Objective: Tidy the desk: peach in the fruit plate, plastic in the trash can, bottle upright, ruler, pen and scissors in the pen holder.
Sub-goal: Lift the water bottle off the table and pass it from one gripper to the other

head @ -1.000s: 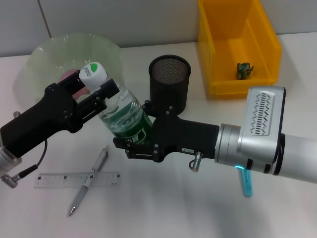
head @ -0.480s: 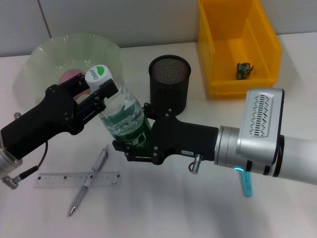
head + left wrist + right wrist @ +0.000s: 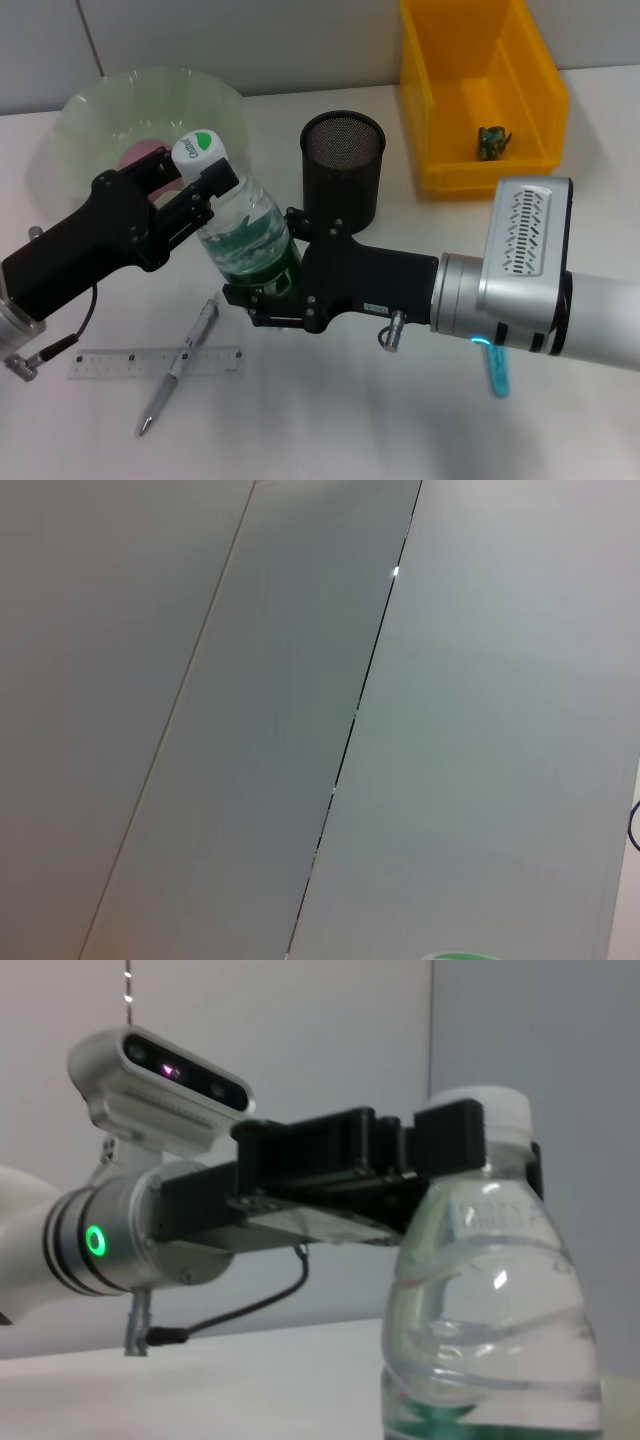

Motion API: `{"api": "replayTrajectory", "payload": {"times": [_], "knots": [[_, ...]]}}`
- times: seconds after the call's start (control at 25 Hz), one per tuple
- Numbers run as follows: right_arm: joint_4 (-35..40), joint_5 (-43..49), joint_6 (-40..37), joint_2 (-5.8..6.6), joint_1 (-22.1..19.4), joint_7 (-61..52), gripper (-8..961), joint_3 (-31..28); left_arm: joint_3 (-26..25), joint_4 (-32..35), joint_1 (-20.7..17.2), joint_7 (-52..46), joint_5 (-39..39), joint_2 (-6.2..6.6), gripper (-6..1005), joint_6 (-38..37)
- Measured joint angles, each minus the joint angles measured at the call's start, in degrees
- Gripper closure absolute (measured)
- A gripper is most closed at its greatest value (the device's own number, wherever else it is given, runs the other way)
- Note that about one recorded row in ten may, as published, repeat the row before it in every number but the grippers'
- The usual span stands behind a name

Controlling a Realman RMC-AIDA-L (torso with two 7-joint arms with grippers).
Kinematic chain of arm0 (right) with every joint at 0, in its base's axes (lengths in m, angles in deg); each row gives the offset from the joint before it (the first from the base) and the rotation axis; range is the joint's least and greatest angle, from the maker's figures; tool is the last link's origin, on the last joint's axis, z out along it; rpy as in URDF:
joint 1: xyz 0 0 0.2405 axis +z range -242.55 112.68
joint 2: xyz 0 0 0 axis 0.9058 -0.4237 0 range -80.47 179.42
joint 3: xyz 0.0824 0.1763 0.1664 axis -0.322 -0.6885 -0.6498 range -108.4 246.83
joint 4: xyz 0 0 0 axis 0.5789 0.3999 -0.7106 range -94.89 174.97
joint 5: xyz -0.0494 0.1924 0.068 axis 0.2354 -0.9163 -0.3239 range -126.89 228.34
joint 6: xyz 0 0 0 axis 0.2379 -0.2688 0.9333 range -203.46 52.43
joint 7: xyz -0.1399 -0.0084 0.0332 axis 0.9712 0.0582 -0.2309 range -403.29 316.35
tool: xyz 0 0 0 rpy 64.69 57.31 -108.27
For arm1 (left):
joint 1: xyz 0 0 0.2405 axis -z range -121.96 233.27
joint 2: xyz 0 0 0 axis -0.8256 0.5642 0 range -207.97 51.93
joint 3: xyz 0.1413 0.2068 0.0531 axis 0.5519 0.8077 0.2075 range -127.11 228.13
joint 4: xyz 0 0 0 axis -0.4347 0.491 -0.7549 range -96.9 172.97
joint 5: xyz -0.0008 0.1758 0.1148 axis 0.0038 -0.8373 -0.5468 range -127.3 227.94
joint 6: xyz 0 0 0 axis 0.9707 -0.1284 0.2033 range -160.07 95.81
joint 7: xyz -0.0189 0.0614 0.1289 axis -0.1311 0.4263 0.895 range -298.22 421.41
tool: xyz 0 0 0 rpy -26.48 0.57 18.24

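Now the left gripper (image 3: 196, 178) is closed on the neck of the bottle (image 3: 245, 235), just under its white and green cap (image 3: 196, 150), and compared with a second ago that cap sits in much the same place, so the bottle is still tilted about as it was. The right gripper (image 3: 262, 290) clamps the lower part of the same bottle, around the green label, and it has slid a little toward the left and nearer the robot with the base. To my eye the standing-up step is not done yet, as the base is still up off the desk (image 3: 330, 420). So the bottle lies between the two grippers, held at top and bottom; the right wrist view shows the left gripper's black fingers (image 3: 440, 1140) hugging the cap. Beyond them, the peach (image 3: 143, 154) rests in the fruit plate (image 3: 90, 110) behind the left arm, the pen holder (image 3: 343, 160) stands just behind the bottle, and the ruler (image 3: 120, 362) and pen (image 3: 180, 365) lie crossed on the desk, not yet put away.
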Motion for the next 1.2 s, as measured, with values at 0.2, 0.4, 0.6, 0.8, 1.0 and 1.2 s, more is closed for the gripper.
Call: {"api": "replayTrajectory", "payload": {"times": [0.2,0.4,0.6,0.8,1.0,1.2], "knots": [[-0.1,0.0,-0.5,0.08,0.2,-0.1,158,0.0,0.0,0.0,0.0,0.0,0.0,0.05,548,0.0],[-0.3,0.0,-0.5,0.15,0.3,-0.2,156,-0.1,0.0,0.0,0.0,0.0,-0.1,0.09,553,0.0],[-0.5,0.0,-0.7,0.23,0.6,-0.5,155,-0.1,0.0,0.2,0.0,0.0,-0.1,0.13,554,0.1],[-1.4,-0.1,-1.1,0.35,1.2,-1.2,153,0.0,-0.1,0.2,0.0,0.0,-0.1,0.17,554,0.1],[-1.8,-0.1,-1.4,0.36,1.5,-1.6,152,-0.2,-0.1,0.2,0.0,0.0,-0.1,0.18,555,0.1],[-1.8,-0.1,-1.4,0.36,1.6,-1.6,150,-0.2,-0.1,0.2,0.0,0.0,-0.1,0.18,555,0.1]]}}
